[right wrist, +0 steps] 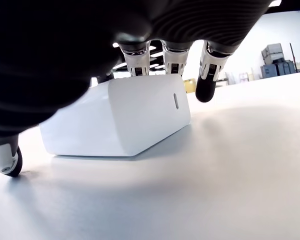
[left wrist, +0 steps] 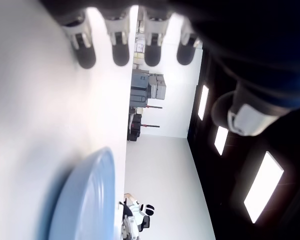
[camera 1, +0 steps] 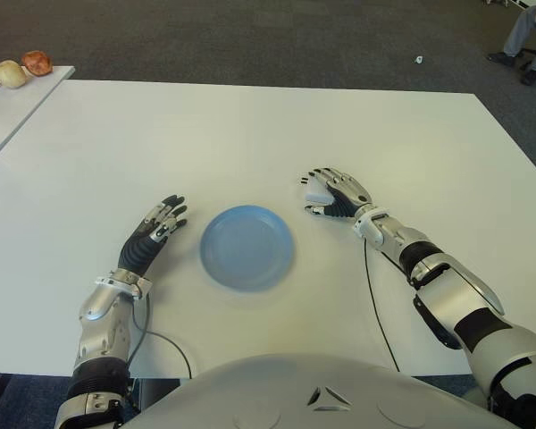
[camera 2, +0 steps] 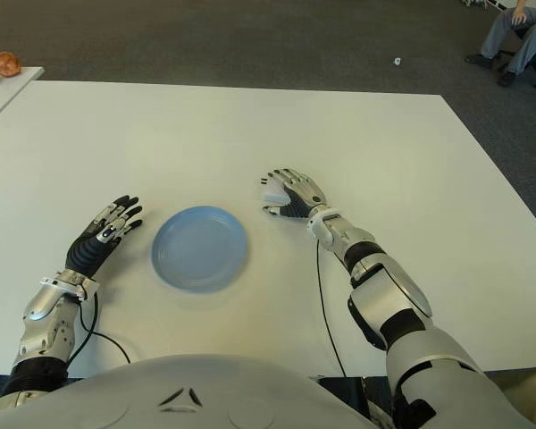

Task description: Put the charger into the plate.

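The white charger (camera 1: 318, 189) lies on the white table (camera 1: 250, 125), a little to the right of the empty blue plate (camera 1: 247, 247). My right hand (camera 1: 311, 197) covers it. In the right wrist view the fingers (right wrist: 172, 57) curl over the far top edge of the charger (right wrist: 120, 120), and the thumb sits at its near corner, down at the table. My left hand (camera 1: 156, 228) shows to the left of the plate with its fingers (left wrist: 120, 50) stretched out and nothing in them. The plate's rim (left wrist: 85, 200) is in the left wrist view.
A second white table (camera 1: 18, 98) at the far left carries a few round food items (camera 1: 12, 73). A seated person's legs (camera 1: 527, 36) show at the far right on the dark carpet. A thin black cable (camera 1: 375, 304) trails from my right wrist toward the near table edge.
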`<state>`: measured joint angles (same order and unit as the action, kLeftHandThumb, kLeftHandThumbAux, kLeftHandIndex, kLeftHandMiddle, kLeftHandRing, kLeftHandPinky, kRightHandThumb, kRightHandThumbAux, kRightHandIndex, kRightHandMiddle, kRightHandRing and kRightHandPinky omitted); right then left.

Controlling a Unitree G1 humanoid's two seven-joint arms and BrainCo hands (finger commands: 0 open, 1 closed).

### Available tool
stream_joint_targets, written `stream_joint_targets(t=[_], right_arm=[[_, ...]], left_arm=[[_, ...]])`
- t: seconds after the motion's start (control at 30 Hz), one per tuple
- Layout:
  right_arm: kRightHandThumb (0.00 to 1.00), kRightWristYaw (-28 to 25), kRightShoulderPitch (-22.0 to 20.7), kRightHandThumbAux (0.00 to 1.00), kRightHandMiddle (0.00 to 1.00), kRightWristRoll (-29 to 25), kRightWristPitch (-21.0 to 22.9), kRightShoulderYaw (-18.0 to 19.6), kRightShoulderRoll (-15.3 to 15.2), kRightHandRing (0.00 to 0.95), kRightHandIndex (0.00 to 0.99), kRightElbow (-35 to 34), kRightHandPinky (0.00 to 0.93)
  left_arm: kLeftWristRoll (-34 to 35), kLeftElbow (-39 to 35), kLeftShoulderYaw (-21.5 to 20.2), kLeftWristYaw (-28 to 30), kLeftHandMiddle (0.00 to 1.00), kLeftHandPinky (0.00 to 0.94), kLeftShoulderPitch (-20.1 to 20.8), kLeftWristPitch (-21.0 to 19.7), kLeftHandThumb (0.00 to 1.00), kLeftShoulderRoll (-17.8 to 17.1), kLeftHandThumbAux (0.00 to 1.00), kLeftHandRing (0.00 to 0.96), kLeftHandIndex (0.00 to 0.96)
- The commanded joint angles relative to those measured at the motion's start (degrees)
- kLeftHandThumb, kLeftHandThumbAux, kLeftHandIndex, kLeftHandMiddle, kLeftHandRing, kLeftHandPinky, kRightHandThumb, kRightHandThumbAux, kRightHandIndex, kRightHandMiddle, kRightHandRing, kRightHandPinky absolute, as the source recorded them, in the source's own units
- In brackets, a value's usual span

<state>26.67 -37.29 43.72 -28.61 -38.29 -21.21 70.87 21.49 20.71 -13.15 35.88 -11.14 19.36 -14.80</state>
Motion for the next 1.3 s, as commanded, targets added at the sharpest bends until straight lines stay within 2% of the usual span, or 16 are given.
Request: stream_joint_targets(t=[0.03, 0.17, 0.23, 0.27, 0.3, 0.37, 0.5, 0.57, 0.67, 0.77, 1.3], right_arm=[[0.414, -2.97, 2.36, 0.418, 0.074, 1.22, -0.02, -1.08, -0.07, 0.108, 0.047, 0.81, 0.209], [0.485, -3.01, 2.41, 0.419, 0.182, 1.28, 0.1, -1.12, -0.13, 0.232, 0.082, 0.55, 0.348], [0.513, -3.06, 2.4, 0.424, 0.254, 1.44, 0.2, -1.27, -0.21, 0.304, 0.132, 0.4, 0.41], [0.542, -3.08, 2.4, 0.43, 0.323, 1.54, 0.26, -1.36, -0.26, 0.365, 0.2, 0.33, 0.459], [0.552, -3.29, 2.34, 0.432, 0.348, 1.7, 0.44, -1.51, -0.3, 0.386, 0.225, 0.31, 0.477], [0.606, -4.73, 2.09, 0.444, 0.467, 1.98, 1.1, -1.89, -0.48, 0.492, 0.319, 0.43, 0.547], [0.669, -6.85, 1.87, 0.453, 0.596, 1.87, 1.99, -2.07, -0.5, 0.602, 0.399, 0.69, 0.615], [0.682, -7.31, 1.91, 0.454, 0.619, 1.86, 2.62, -2.1, -0.37, 0.621, 0.412, 0.93, 0.627], [0.712, -7.68, 1.96, 0.617, 0.689, 2.02, 3.71, -2.3, -0.2, 0.683, 0.427, 1.15, 0.685], [0.726, -7.11, 1.99, 0.673, 0.733, 2.49, 4.55, -2.76, -0.2, 0.725, 0.436, 1.08, 0.714], [0.739, -7.5, 3.07, 0.706, 0.823, 1.81, 5.42, -2.59, -1.05, 0.816, 0.441, -1.45, 0.775]], left_arm=[[0.58, 0.12, -0.52, 0.51, 0.056, 0.0, -0.05, -0.64, 0.0, 0.02, 0.462, 0.015, 0.019], [0.72, -0.03, -0.55, 0.4, 0.058, 0.0, -0.08, -1.1, 0.0, 0.04, 0.459, 0.016, 0.019], [0.75, 0.0, -0.59, 0.35, 0.057, 0.0, -0.05, -1.28, 0.0, 0.05, 0.456, 0.014, 0.017], [0.74, 0.01, -0.6, 0.31, 0.057, 0.0, -0.02, -1.34, 0.0, 0.06, 0.454, 0.013, 0.015], [0.72, 0.01, -0.62, 0.24, 0.056, 0.0, -0.02, -1.4, 0.0, 0.07, 0.453, 0.012, 0.014], [0.62, -0.13, -0.56, 0.08, 0.054, 0.0, -0.03, -1.52, 0.0, 0.16, 0.45, 0.01, 0.011], [0.59, -0.15, -0.54, 0.15, 0.051, 0.0, -0.01, -1.51, 0.0, 0.16, 0.447, 0.007, 0.007], [0.7, -0.11, -0.57, 0.24, 0.05, 0.0, 0.02, -1.6, 0.0, 0.15, 0.446, 0.006, 0.006], [0.9, 0.05, -0.64, 0.51, 0.05, 0.0, 0.12, -1.56, 0.0, 0.13, 0.445, 0.005, 0.005], [0.88, 0.64, -0.6, 1.25, 0.049, 0.0, 0.41, -0.61, 0.0, -0.01, 0.447, 0.004, 0.003], [0.75, 2.03, -0.81, 2.31, 0.038, 0.0, 1.27, 0.38, 0.0, -0.02, 0.463, 0.0, 0.003]])
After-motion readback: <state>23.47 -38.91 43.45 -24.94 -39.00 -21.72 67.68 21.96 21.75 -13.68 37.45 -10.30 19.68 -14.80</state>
